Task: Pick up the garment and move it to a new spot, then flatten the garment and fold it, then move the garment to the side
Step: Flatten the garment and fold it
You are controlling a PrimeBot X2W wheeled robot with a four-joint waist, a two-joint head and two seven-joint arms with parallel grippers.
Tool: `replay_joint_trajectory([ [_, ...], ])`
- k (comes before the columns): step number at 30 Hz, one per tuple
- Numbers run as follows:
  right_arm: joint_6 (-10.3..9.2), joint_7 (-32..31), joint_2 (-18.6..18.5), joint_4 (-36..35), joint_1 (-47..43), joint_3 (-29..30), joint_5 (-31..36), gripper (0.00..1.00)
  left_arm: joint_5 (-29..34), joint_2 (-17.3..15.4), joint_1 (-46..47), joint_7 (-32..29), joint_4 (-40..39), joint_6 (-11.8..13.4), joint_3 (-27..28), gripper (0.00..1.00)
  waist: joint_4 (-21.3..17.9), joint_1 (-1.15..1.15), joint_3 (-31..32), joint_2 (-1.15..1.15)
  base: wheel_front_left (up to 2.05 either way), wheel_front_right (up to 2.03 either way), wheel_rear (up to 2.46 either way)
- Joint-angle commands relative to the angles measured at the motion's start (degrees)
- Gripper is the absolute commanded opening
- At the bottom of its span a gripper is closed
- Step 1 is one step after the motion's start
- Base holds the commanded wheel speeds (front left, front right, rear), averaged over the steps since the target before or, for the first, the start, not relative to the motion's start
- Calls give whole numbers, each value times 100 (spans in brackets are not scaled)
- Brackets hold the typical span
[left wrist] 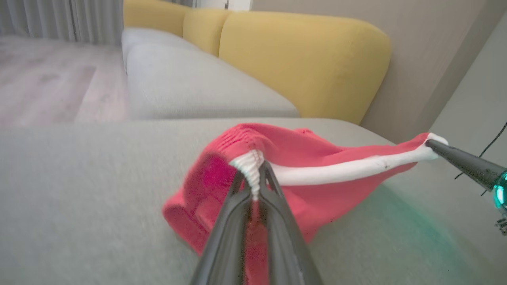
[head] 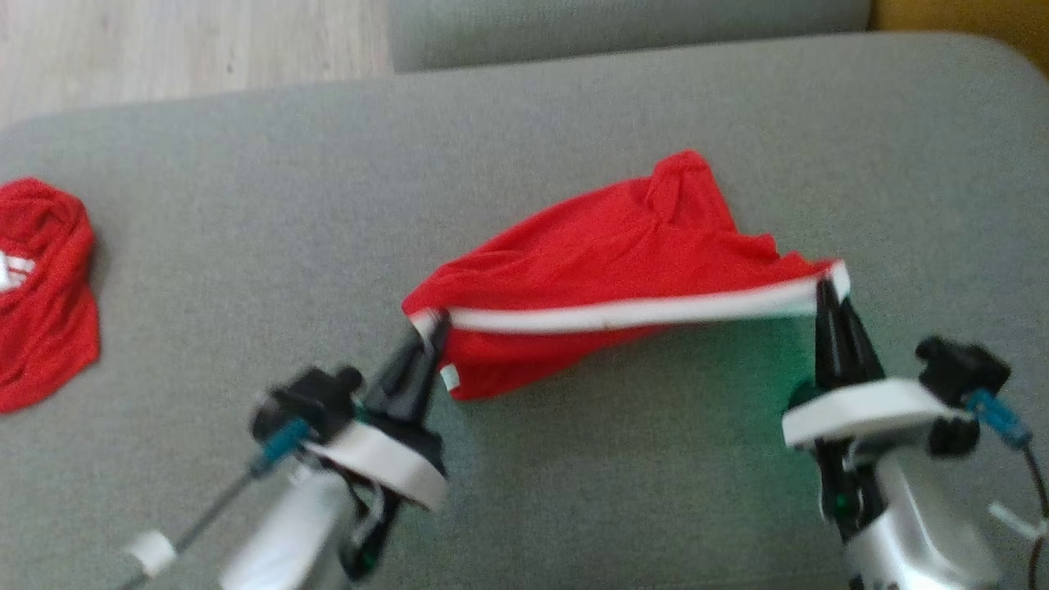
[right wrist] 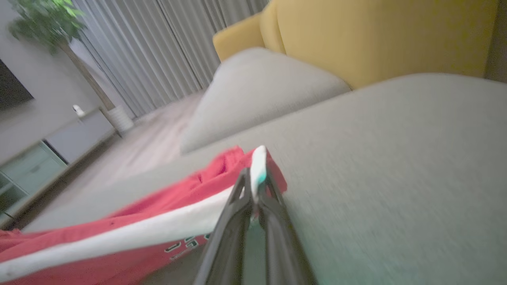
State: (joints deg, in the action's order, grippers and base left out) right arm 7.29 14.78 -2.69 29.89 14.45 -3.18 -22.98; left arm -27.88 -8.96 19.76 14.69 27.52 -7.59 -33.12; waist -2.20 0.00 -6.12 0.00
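The garment is red with a white band along one edge, and it hangs stretched between my two grippers above the grey cushion. My left gripper is shut on the band's left end, and the left wrist view has its fingers pinching the white rib of the garment at my left gripper. My right gripper is shut on the band's right end. Seen from the right wrist, the band of the garment runs off to the left from my right gripper. The far part of the cloth drags on the cushion.
A second red garment with white marks lies crumpled at the cushion's left edge. Wooden floor shows beyond the cushion at the top left. A yellow sofa back and another grey seat stand behind.
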Motion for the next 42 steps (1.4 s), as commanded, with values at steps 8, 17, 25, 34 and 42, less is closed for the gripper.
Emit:
replay_joint_trajectory([
  [8, 20, -90, -282, -1024, 1591, -373, -899, 0, -132, -1059, 1658, 22, -808, 10, 489, 0, 64, 0, 803, 0, 0, 0, 0],
  [17, 20, -813, -561, -1737, 2645, -242, -1228, 0, -493, -1687, 2696, -566, -1098, 10, 470, 0, 172, 0, 821, 0, 0, 0, 0],
  [25, 20, -1381, -478, -1447, 3288, -45, -950, 0, -743, -1648, 3123, -1096, -1014, 93, 549, 0, 234, 0, 113, 0, 0, 0, 0],
  [34, 20, -492, -416, -373, 5144, 139, -447, 0, -263, -1134, 4536, -130, -234, 552, 851, 0, 157, 0, -898, 0, 0, 0, 0],
  [42, 20, -44, -372, 525, 5362, 71, -562, 0, 105, -685, 4356, 27, 183, 418, 1190, 0, 68, 0, -1134, 0, 0, 0, 0],
])
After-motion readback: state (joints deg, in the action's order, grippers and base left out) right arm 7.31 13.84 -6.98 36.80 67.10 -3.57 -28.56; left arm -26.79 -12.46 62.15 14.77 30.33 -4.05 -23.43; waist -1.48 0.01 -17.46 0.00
